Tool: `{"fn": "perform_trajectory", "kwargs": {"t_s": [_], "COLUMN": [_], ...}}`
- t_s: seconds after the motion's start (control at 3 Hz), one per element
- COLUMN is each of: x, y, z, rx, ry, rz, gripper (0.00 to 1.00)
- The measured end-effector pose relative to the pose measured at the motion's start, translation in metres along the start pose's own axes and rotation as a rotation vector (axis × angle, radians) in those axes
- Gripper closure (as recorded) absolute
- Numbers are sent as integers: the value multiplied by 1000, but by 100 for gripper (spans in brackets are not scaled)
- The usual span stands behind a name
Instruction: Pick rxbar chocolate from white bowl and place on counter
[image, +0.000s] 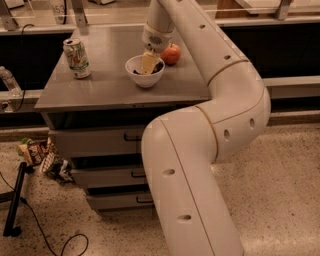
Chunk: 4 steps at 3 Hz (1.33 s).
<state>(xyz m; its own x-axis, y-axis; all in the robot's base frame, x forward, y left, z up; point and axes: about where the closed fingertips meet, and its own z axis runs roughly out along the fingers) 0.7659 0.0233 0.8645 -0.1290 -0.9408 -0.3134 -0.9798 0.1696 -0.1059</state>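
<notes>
The white bowl (141, 78) stands on the grey counter (105, 85), near its middle. My gripper (148, 65) reaches straight down into the bowl from above. A dark patch of the rxbar chocolate (157, 66) shows inside the bowl, just right of the gripper; most of the bar is hidden by the gripper and the bowl's rim. My large white arm (210, 130) curves in from the lower right and covers the counter's right edge.
A green and white soda can (76, 58) stands upright at the counter's left. A red apple (171, 53) sits just behind and right of the bowl. The cabinet has drawers (100, 142) below. Snack wrappers (42, 156) and a black cable lie on the floor.
</notes>
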Motion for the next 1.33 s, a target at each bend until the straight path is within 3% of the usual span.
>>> {"fn": "perform_trajectory", "kwargs": {"t_s": [0.67,1.0,1.33], "x": [9,12,12], "y": [6,8,9], "z": [6,11,10], "rx": [-29,-49,-48], "ry": [20,28,28], "rz": [14,14,14], "gripper": [25,21,34]}}
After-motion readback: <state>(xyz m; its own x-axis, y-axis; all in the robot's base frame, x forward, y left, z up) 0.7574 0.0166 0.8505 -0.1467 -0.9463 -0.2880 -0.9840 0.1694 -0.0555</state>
